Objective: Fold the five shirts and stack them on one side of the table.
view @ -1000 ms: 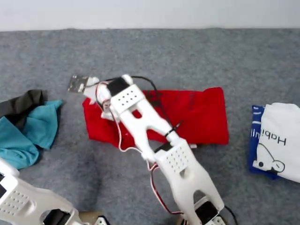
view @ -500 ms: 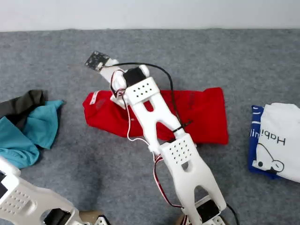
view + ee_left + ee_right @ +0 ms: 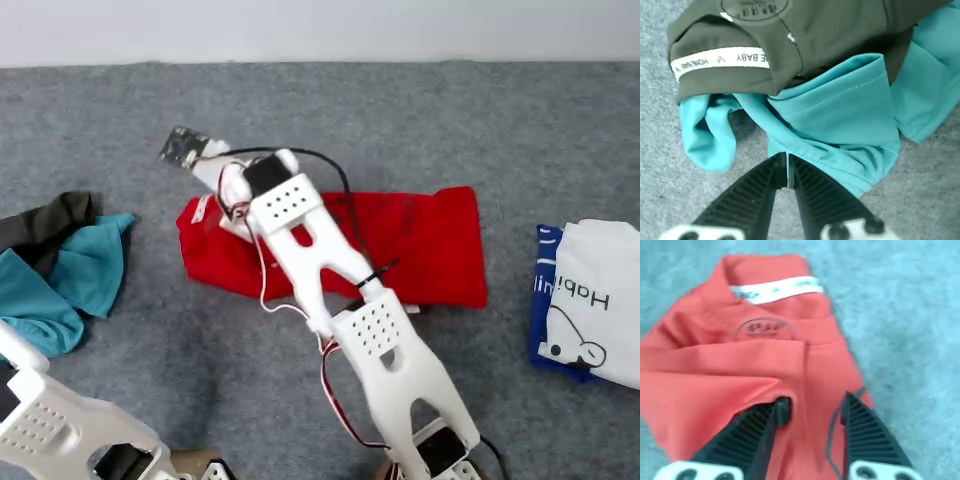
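The red shirt [image 3: 430, 245] lay in the middle of the table [image 3: 450, 110]. The right fingers [image 3: 760, 432] were open over its collar end. They needed to pinch both layers near the edge and lift slowly. The left fingers [image 3: 750, 195] were closed at the edge of the teal shirt [image 3: 840, 135], far left.

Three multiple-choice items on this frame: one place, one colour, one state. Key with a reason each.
1. The white shirt lies on: A the dark shirt; B the blue shirt; C bare table.
2. Cloth under the right gripper is: A teal; B white; C red.
3. The right gripper's jaws are: A apart; B shut empty; C shut on cloth.
Key: B, a blue edge shows beneath it; C, the red shirt lies below the gripper; A, a gap separates them.
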`<state>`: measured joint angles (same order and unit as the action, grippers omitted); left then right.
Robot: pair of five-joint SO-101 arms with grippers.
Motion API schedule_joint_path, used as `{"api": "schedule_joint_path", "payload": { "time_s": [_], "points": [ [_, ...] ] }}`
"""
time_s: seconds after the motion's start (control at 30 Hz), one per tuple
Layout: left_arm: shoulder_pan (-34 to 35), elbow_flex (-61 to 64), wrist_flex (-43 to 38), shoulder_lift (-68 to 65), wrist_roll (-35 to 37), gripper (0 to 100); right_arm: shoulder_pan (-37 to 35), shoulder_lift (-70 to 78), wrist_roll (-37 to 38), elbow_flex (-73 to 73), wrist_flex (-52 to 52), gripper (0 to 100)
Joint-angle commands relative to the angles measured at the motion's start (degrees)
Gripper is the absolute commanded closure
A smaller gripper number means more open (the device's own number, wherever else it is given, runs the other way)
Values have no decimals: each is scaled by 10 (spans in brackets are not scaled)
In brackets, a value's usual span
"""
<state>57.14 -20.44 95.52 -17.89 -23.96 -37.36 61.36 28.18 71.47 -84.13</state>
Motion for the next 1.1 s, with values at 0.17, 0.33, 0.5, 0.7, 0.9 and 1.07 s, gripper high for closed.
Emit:
{"api": "schedule_joint_path", "payload": {
  "time_s": [0.17,0.33,0.5,0.7,0.9,1.07],
  "points": [
    [-3,-3,-8,38,2,984,51,-15,-11,27,-35,797],
    [-4,-3,-9,38,2,984,27,-20,-9,28,-163,797],
    [-5,-3,-9,38,2,984,21,-34,-11,24,-189,797],
    [-5,-3,-9,37,2,984,10,-91,-12,24,-189,798],
    [-6,-3,-9,37,2,984,-28,-171,-11,-6,-189,972],
    [-11,-1,-14,37,2,984,-51,-246,-13,-175,-189,988]
  ]
}}
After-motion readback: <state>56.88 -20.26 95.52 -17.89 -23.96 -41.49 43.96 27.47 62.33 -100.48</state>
